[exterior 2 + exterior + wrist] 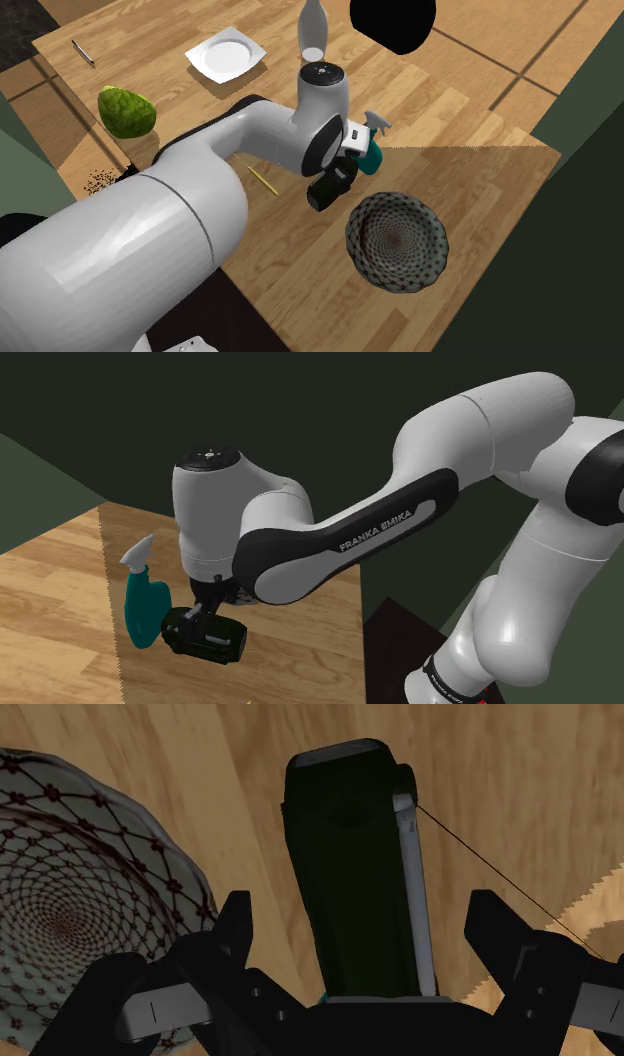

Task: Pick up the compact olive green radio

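The radio [350, 874] is a very dark olive, nearly black box with a pale grey strip along one side and a thin wire aerial. It lies on the wooden table [60, 602], seen as a dark block [205, 634] right beside a teal spray bottle [142, 607]. My gripper [365, 929] is down over the radio, open, with one black finger [238, 926] on each side of it. A gap shows between each finger and the radio's sides. From the second exterior view the radio [322, 192] sits under the hand [338, 176].
A patterned bowl [397, 240] stands close to the radio. The teal spray bottle [372, 152] touches or nearly touches it on the other side. Farther off are a yellow pencil [263, 180], white plate [225, 53], green lumpy object [127, 110] and white vase [313, 25].
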Motion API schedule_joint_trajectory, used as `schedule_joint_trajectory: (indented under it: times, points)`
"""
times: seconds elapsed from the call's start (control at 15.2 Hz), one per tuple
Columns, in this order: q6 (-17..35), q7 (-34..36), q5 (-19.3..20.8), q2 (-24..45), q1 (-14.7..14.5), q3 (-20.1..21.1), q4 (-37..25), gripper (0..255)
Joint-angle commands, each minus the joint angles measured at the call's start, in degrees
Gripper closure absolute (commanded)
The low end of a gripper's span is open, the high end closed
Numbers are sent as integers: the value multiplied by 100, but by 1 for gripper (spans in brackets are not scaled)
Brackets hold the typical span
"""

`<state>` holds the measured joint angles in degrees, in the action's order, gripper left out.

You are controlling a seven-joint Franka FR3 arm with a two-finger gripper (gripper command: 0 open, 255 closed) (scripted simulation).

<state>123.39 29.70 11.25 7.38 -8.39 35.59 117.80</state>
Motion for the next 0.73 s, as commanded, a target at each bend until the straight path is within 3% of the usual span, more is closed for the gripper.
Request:
schedule_joint_trajectory:
  times: [0.0,0.4,0.46,0.66]
  points:
    - [137,107,124,148,-40,-8,31,0]
    - [432,259,320,362,-82,-57,168,0]
    - [433,264,326,370,-85,-58,163,255]
    - [433,268,330,375,-87,-58,159,255]
